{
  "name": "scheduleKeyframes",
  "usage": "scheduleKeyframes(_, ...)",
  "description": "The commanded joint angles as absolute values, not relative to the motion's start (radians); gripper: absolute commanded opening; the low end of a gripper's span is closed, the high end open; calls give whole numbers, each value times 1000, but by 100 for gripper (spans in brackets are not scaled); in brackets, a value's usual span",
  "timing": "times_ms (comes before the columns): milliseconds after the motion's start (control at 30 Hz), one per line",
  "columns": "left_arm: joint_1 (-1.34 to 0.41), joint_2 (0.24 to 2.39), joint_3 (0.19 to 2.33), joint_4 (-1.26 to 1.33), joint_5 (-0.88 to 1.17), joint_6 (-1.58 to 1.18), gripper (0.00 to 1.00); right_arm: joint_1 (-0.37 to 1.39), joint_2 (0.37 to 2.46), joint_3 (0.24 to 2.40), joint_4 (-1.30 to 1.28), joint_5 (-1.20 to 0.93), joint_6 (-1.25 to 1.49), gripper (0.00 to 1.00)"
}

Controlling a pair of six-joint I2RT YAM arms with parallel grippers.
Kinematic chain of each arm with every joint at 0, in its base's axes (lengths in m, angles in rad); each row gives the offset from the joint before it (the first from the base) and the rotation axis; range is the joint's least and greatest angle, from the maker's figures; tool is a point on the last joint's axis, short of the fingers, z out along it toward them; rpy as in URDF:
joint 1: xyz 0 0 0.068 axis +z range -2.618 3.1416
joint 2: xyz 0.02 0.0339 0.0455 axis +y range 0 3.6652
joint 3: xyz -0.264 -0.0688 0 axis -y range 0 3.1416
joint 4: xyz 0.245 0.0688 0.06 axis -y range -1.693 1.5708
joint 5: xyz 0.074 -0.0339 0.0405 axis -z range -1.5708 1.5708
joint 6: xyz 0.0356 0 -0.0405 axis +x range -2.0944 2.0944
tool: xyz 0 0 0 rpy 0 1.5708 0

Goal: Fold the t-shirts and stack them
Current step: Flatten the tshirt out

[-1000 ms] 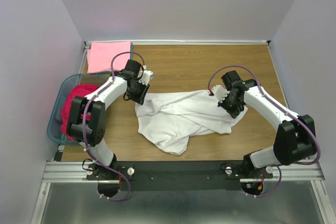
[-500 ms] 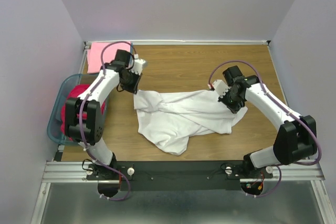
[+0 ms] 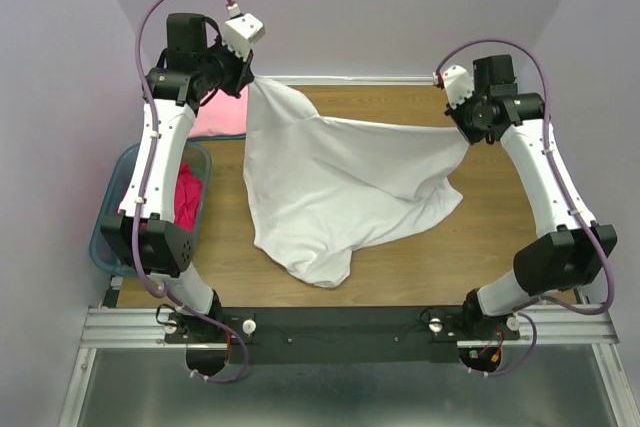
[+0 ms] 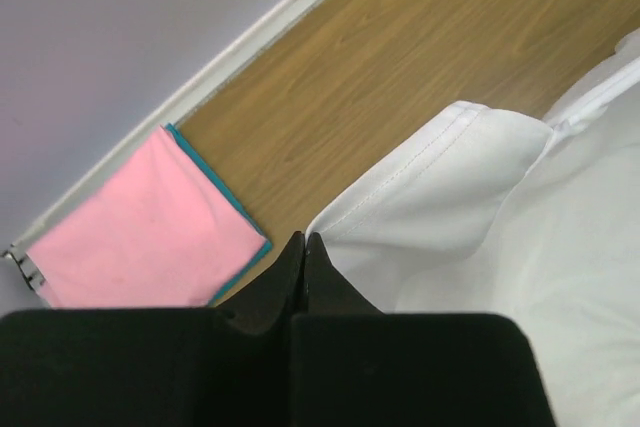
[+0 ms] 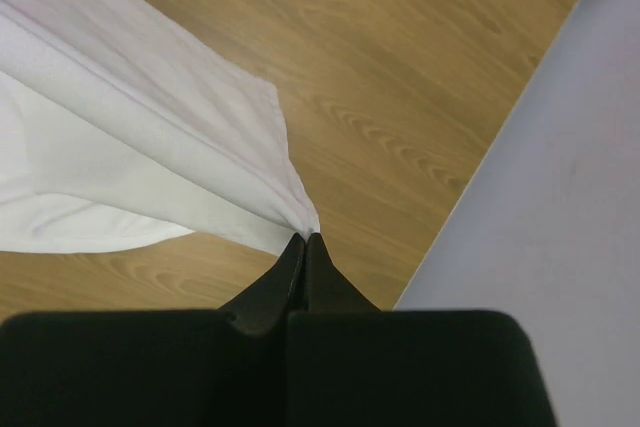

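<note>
Left gripper (image 4: pixel 303 239) and right gripper (image 5: pixel 305 238) each pinch a white shirt (image 3: pixel 330 182) edge up high, so spread them evenly and it should lay flat on the table (image 3: pixel 500 217).

The big soft white cotton t-shirt (image 3: pixel 340 187) is plain, with no picture on it. Its edge beside the black left claw (image 4: pixel 303 239) has a neat line of white stitches. Left of that claw lies a flat folded light pink shirt (image 4: pixel 150 222) with a thin teal strip along its edge. Beyond the black right claw (image 5: pixel 305 239), the flat wooden table (image 5: pixel 400 97) is warm brown with wavy darker lines. The see-through teal plastic basket (image 3: pixel 108 232) holds a crumpled deep pinkish-red shirt (image 3: pixel 188 197).
</note>
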State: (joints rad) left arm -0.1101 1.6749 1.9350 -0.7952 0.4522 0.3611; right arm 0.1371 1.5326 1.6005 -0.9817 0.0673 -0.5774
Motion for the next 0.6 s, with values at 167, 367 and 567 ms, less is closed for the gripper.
scheduleKeyframes(167,-78,1626,2016,-584,485,399,0,98,1585,1813,-873,195,-589,1)
scheduleKeyframes(367,-67,1658,2296,-540,555,330,0,97,1686,2218,-868,203,-571,1)
scheduleKeyframes(567,-57,1566,2232,-327,528,244,0,97,1710,2394,-861,256,-640,1)
